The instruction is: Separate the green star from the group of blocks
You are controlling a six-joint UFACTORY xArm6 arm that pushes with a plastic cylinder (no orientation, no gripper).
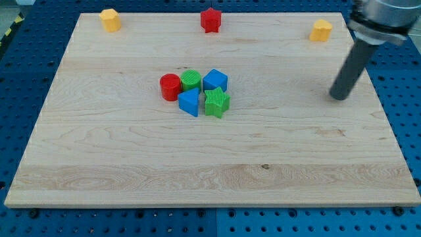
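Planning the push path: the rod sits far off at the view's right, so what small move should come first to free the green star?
Probably slide my tip toward the view's left, up to the cluster. The green star sits at its lower right, touching the blue cube and blue triangle, and my tip is well clear of every block.
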